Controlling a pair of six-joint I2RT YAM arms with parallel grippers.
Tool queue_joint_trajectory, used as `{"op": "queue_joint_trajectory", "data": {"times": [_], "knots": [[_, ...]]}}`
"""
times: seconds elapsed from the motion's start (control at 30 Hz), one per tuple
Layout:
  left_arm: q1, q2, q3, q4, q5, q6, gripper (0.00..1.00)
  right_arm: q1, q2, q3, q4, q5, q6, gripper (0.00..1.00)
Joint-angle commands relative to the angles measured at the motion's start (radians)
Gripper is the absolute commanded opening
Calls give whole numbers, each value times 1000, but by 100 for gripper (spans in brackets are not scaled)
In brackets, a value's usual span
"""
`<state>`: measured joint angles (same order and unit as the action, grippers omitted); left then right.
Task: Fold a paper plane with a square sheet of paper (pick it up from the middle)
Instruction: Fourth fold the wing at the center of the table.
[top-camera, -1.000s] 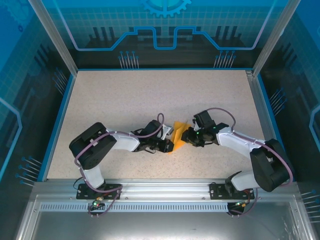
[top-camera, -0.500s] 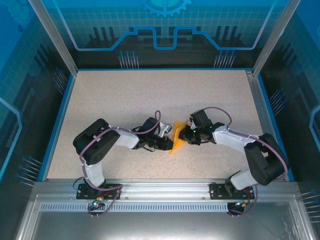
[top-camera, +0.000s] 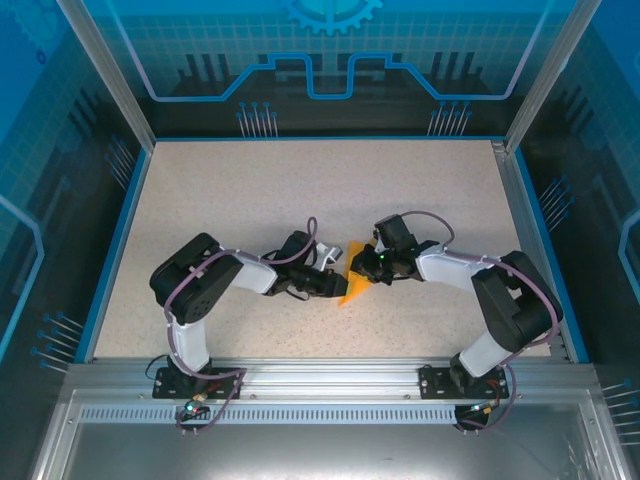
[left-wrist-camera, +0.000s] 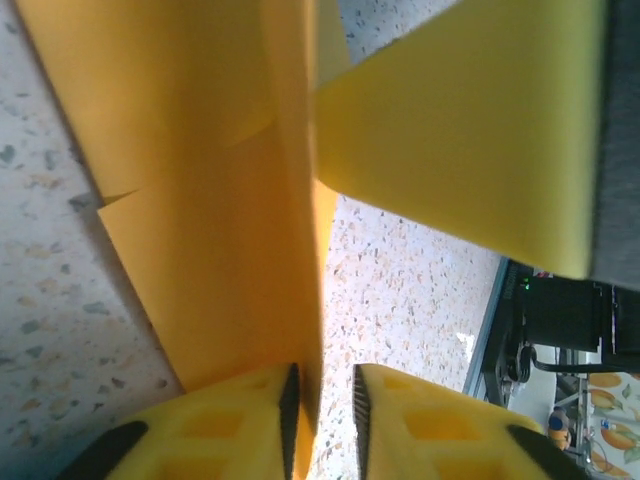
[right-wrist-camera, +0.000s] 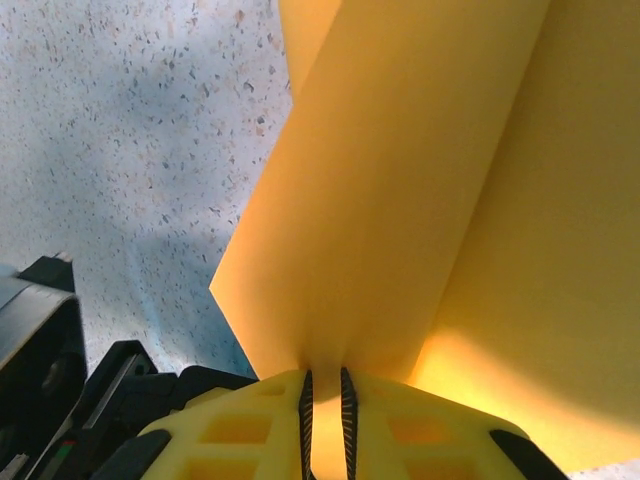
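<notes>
The bright-orange paper plane (top-camera: 350, 278), a folded narrow shape with a sharp tip toward the near left, stands on edge at mid-table between both grippers. My left gripper (top-camera: 334, 283) is at its left side. In the left wrist view the left gripper (left-wrist-camera: 325, 405) is slightly open: the folded paper (left-wrist-camera: 220, 240) rests against one pad, with a gap to the other. My right gripper (top-camera: 364, 268) meets it from the right. In the right wrist view the right gripper (right-wrist-camera: 325, 405) is shut on the paper's (right-wrist-camera: 400, 190) folded ridge.
The speckled table (top-camera: 250, 200) is bordered by a blue rim and metal posts. A yellow finger of the right gripper (left-wrist-camera: 470, 130) shows close above the paper in the left wrist view. Black parts of the left arm (right-wrist-camera: 50, 350) sit beside the right gripper.
My left gripper's jaws have parted from the paper. The right gripper has moved left and closed tighter on the fold. The paper now stands narrower and more upright.
</notes>
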<state>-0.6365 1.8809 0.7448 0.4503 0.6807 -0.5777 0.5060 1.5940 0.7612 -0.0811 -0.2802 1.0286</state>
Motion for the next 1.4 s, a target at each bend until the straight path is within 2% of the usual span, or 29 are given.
{"op": "queue_joint_trajectory", "data": {"times": [0.0, 0.27, 0.4, 0.63, 0.8, 0.97, 1.2, 1.37], "knots": [[13, -12, 10, -48, -56, 37, 31, 12, 13, 25, -2, 13, 14, 18], [5, -64, 7, -115, -132, 85, 36, 9, 9, 28, -9, 11, 8, 18], [-31, -86, 19, -151, -188, 117, 39, 9, 7, 30, -9, 9, 9, 18], [-75, -81, 39, -189, -307, 121, 40, 9, 13, 30, -8, 1, 8, 18], [-89, -74, 51, -199, -319, 130, 38, 9, 10, 28, -8, 1, 8, 18], [-94, -64, 59, -209, -323, 133, 30, 9, 3, 25, -13, 4, 9, 18], [-92, -65, 53, -185, -312, 111, 8, -2, -33, 15, -53, 31, -6, 18], [-58, -60, 33, -121, -256, 57, 5, -36, -114, -23, -93, 57, -20, 20]]}}
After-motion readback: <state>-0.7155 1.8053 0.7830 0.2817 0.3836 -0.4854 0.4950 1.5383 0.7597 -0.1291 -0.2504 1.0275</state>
